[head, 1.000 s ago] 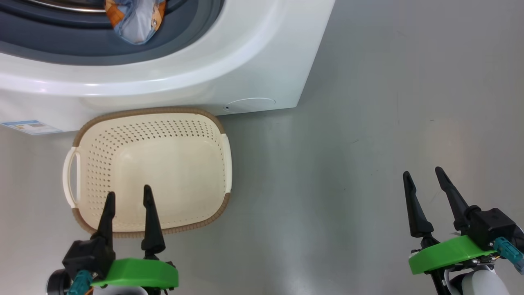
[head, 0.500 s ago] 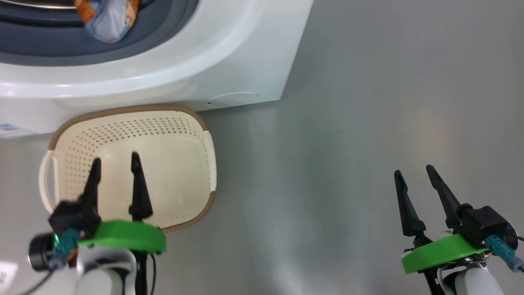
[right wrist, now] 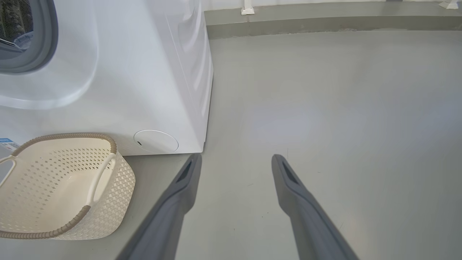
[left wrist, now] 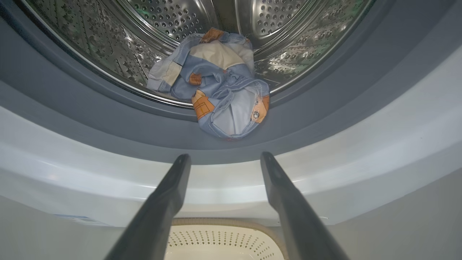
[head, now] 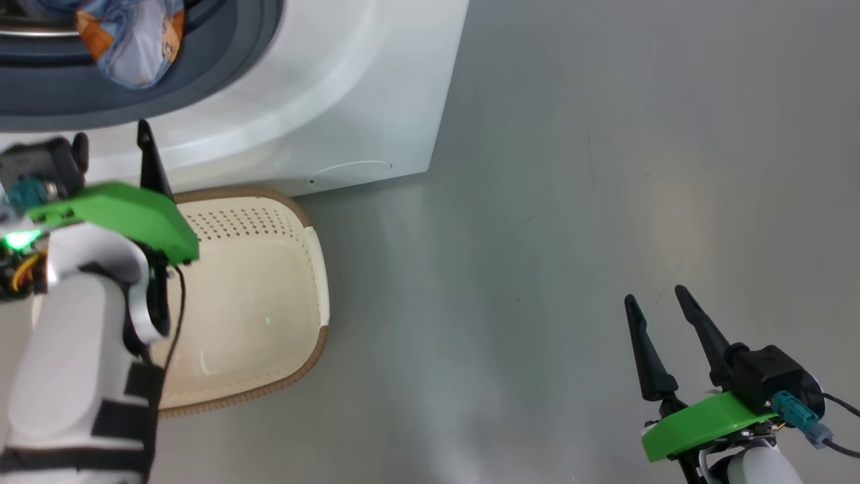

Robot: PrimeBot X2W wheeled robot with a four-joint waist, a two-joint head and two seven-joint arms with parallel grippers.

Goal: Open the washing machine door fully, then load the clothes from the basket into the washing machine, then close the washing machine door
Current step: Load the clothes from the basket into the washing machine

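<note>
The white washing machine (head: 322,87) stands with its opening uncovered; the washing machine door is out of view. The clothes (left wrist: 220,90), a light blue bundle with orange-brown prints and a cream piece, lie at the front of the steel drum (left wrist: 288,21), one end draped over the grey gasket (left wrist: 108,122). My left gripper (left wrist: 225,157) is open and empty, just below the opening and above the basket (head: 306,215), which holds nothing. My right gripper (head: 655,296) hangs open and empty over bare floor at the lower right.
The cream basket (right wrist: 65,136) sits on the grey floor against the machine's front, beside a round service flap (right wrist: 156,141). A low grey kerb (right wrist: 325,21) runs along the far wall. The floor (head: 537,235) lies to the machine's right.
My left arm has moved forward from over the basket to the front of the machine's opening. The head camera has swung, shifting the scene leftward. The right gripper has barely moved.
</note>
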